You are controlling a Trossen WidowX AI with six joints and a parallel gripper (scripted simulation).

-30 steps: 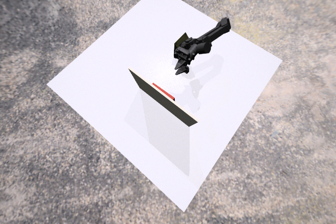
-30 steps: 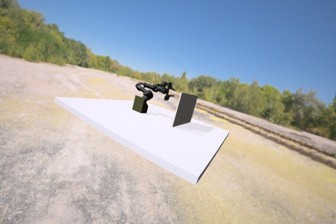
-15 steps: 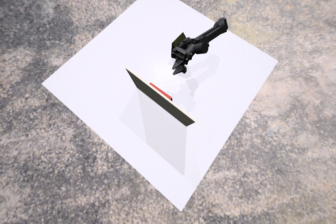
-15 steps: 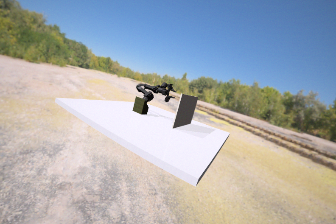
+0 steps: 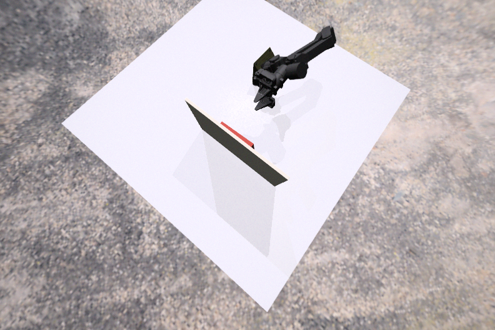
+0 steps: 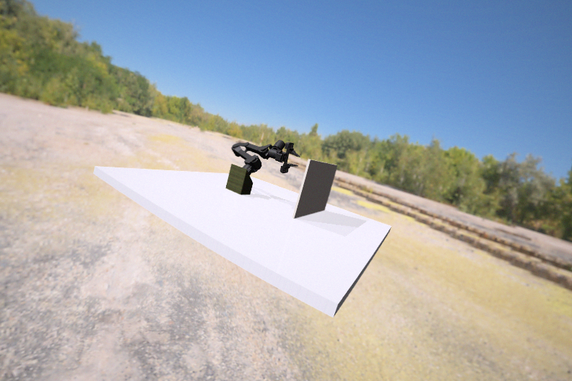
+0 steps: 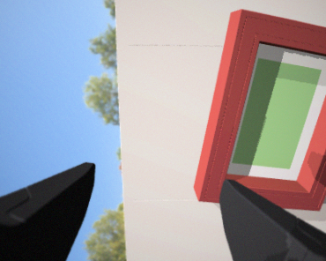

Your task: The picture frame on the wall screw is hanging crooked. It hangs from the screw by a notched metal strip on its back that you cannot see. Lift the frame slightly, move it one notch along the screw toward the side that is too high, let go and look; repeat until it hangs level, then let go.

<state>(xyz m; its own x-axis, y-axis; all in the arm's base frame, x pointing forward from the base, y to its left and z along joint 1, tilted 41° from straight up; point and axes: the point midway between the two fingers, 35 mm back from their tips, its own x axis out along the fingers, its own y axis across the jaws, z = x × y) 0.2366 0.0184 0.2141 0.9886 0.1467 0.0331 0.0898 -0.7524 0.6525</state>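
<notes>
Red rectangular picture frame (image 7: 229, 115) with a green centre, mounted on a pale upright wall panel (image 7: 166, 110), ahead of the black fingers and off to their right in the wrist view. Appears tilted against the panel's edge there, though the camera itself is rolled, so true slant hard to judge. From above, seen only as a thin red strip (image 5: 236, 134) against the panel's near face, well apart from the gripper (image 5: 264, 100). Fingers spread about halfway, grasping nothing, hanging in the air between the dark green base block (image 6: 239, 178) and the panel, above the white square surface (image 5: 132, 118). Judged progress: approach only. Frame not yet touched, no lift, no notch shift, no release-and-look. Left to do: closing the gap, gripping a frame edge, raising it slightly, sliding one notch toward the high side, releasing, checking, repeating until level. Screw and notched strip hidden behind the frame.
</notes>
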